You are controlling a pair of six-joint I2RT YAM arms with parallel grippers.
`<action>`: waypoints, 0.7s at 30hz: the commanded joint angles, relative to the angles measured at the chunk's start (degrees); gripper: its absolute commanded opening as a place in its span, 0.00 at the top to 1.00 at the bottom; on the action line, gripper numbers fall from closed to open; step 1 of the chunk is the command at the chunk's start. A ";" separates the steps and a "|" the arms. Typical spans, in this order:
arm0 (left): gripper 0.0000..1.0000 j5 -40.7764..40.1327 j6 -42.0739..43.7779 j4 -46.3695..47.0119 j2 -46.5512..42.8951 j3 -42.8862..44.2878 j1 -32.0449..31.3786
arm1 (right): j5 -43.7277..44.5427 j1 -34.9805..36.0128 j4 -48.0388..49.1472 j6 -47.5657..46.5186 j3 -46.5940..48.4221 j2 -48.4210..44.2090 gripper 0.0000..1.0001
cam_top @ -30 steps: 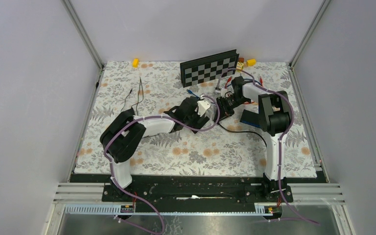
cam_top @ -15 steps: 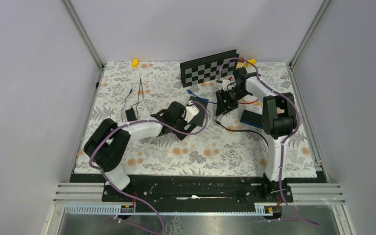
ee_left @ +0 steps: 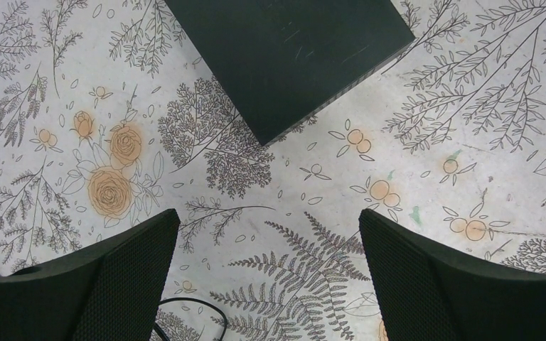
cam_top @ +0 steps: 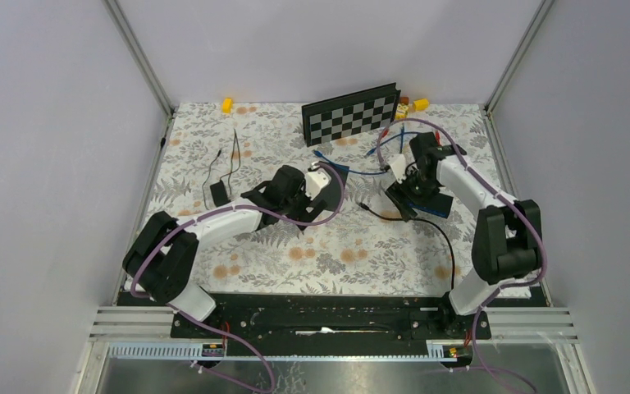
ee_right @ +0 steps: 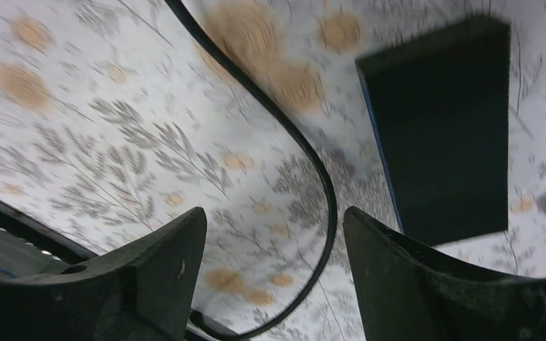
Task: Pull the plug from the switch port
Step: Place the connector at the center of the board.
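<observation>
Inventory, as I see it from the remote desk.

- Left gripper (ee_left: 269,220): one. Its jaws stand wide apart with nothing between them, above the floral mat (ee_left: 469,142).
- Dark box (ee_left: 284,57): one, flat on the mat just ahead of the left gripper.
- Right gripper (ee_right: 275,217): one. Its fingers are parted and grip nothing.
- Black cable (ee_right: 331,213): one, on the mat below the right gripper.
- Blue-edged dark box (ee_right: 441,121): one, just beside the cable.
- Switch and plug: I cannot tell which box is the switch, nor make out a plug.
- Chessboard (cam_top: 351,112): one, at the far edge.
- Yellow blocks (cam_top: 227,104): two, at the far edge.

Chessboard (cam_top: 351,112) at the back; cable (ee_right: 332,213) between left box (ee_left: 284,57) and right box (ee_right: 441,128).
</observation>
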 commanded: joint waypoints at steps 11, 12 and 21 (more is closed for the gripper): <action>0.01 0.05 0.18 1.95 -1.24 -0.64 0.36 | 19.85 -1.82 1.87 -5.12 -13.80 -8.86 0.22; 0.01 0.01 0.17 1.84 -1.36 -0.70 0.32 | 19.93 -2.01 1.88 -5.18 -14.49 -8.53 0.22; 0.01 -0.07 0.18 1.83 -1.79 -1.03 0.44 | 19.38 -2.78 2.94 -4.12 -17.51 -7.21 0.50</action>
